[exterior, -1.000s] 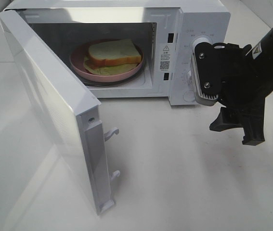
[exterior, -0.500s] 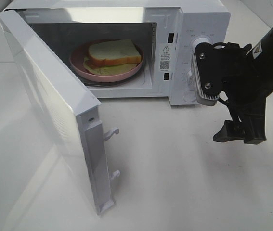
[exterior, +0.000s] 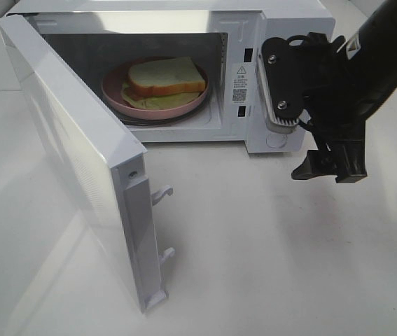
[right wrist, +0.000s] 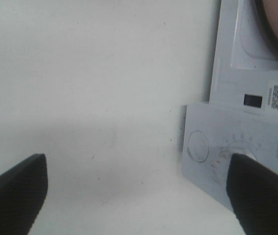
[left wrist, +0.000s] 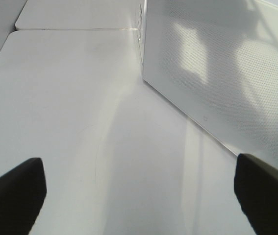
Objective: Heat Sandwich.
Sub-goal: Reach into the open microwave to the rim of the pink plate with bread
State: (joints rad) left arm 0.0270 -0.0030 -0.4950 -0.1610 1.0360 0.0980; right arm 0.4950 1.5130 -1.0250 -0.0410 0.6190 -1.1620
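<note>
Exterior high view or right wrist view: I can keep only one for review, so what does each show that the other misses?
Only exterior high: the sandwich, the open door and the whole cavity of the microwave. Only right wrist: the dial markings, which the open right gripper blocks from above. Both: the pink plate's rim, the QR label and the white table.

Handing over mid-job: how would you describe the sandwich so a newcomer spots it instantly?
Find the white microwave at the back of the table, its door swung wide open. Inside the cavity sits a round pink plate, and the sandwich lies on it. It is the only food there: pale bread with a tan crust over greenish filling.
</note>
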